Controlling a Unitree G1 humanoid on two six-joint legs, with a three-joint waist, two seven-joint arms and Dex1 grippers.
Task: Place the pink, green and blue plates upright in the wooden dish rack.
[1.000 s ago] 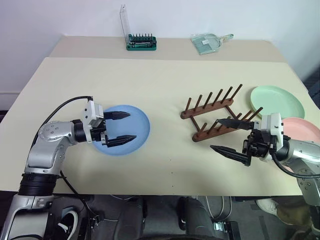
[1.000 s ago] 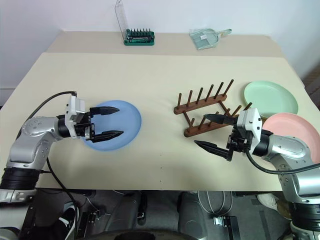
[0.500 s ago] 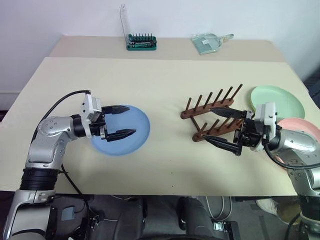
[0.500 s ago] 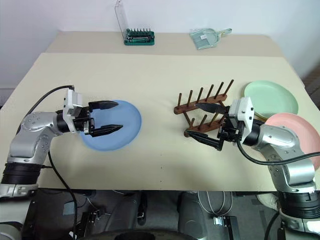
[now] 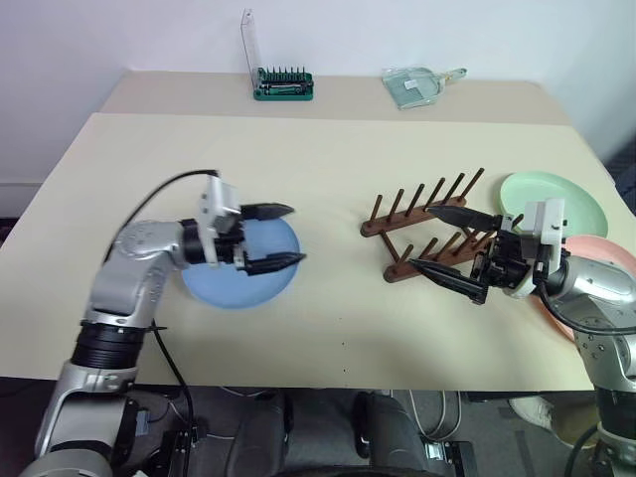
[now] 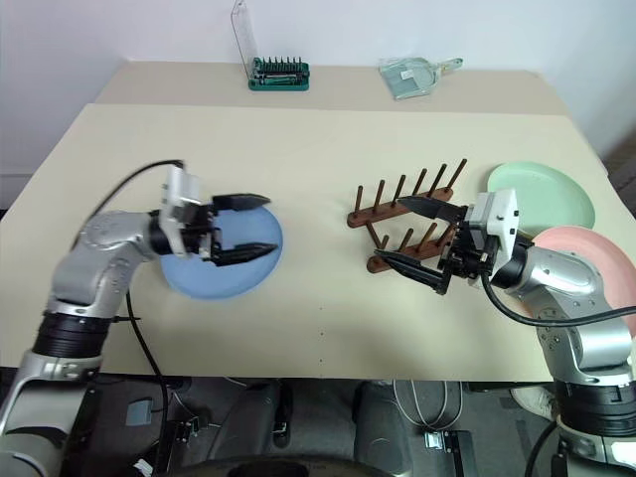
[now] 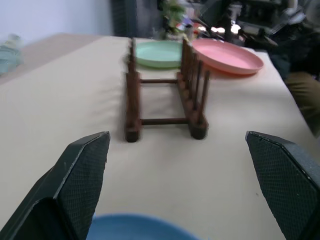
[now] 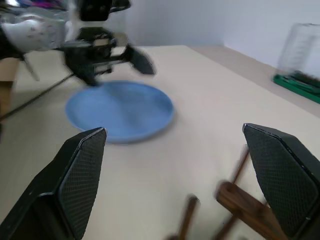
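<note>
Beige table [image 5: 328, 159], white wall [image 5: 119, 35]

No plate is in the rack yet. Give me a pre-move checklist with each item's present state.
1. left gripper open, empty: ok.
2. right gripper open, empty: ok.
3. wooden dish rack upright, no plates in its slots: ok.
4. blue plate flat on the table, under the left gripper: ok.
5. green plate and pink plate flat, right of the rack: ok.
6. Right gripper's fingers clear of the rack pegs: cannot tell.
</note>
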